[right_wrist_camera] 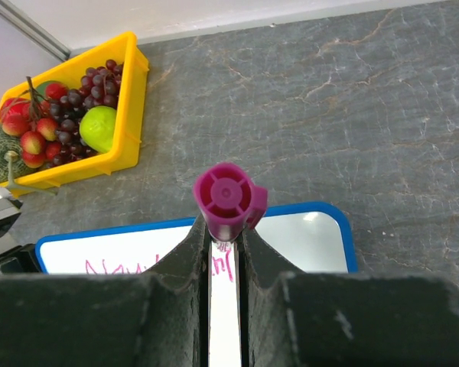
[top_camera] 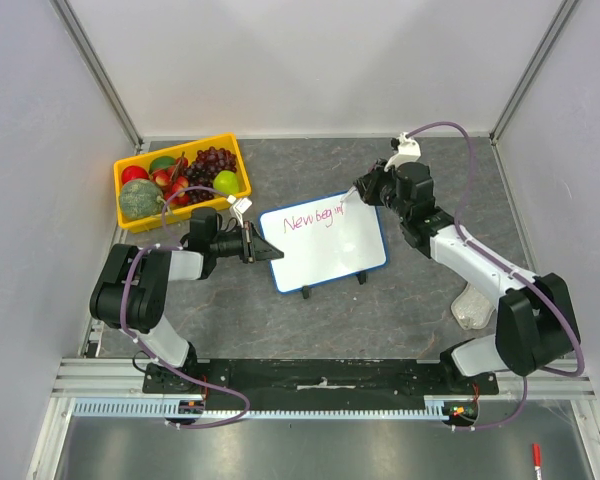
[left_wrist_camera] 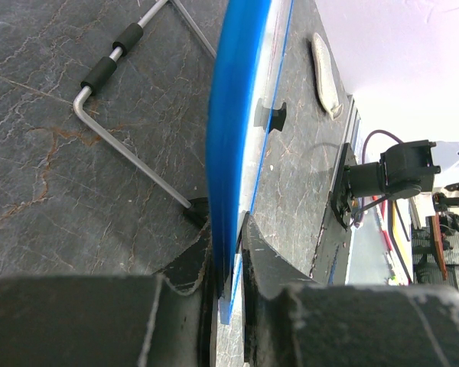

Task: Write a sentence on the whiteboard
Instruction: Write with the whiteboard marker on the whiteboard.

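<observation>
While the left pincer [top_camera: 267, 250] squeezes tight on the left edge of the whiteboard [top_camera: 330, 255], the board stands propped up, reaching away from its fingers. The right pincer [right_wrist_camera: 228, 231] is closed around a pink marker [right_wrist_camera: 229, 195]. The marker's tip is down at the board, just past the fingers. The sentence [top_camera: 315, 218] reads only "New begin" in pink and ends right at that tip. A yellow tray [top_camera: 180, 143] of fruit sits behind the left pincer.

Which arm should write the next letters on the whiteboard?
Right. The right claw grips the magenta marker at the end of the writing; the left claw is clamped on the whiteboard edge, steadying it.
</observation>
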Action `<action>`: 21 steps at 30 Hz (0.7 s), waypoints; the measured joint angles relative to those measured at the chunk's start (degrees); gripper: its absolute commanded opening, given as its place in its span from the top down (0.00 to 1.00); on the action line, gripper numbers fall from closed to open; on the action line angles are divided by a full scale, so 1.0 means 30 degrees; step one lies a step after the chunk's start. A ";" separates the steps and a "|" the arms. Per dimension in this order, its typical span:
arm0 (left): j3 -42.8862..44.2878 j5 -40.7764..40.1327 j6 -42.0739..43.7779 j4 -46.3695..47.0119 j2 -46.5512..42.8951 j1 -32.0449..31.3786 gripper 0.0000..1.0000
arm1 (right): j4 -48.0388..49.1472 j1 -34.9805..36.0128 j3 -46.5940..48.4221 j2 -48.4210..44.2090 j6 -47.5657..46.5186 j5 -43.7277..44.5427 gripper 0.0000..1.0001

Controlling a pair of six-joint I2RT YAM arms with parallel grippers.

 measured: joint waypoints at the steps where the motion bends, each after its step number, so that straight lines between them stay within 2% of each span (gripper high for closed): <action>1: 0.0000 0.0000 0.0000 0.0000 0.0000 0.0000 0.98 | 0.0007 -0.0015 0.0000 0.0146 0.0000 0.0109 1.00; 13: 0.0000 0.0000 -0.0007 -0.0029 0.0000 0.0000 0.98 | 0.0182 -0.0015 0.0000 0.0648 0.0073 0.0262 1.00; 21: 0.0000 0.0000 0.0000 -0.0015 0.0000 0.0000 0.98 | 0.0146 -0.0117 -0.0146 -0.0138 0.0066 0.0546 1.00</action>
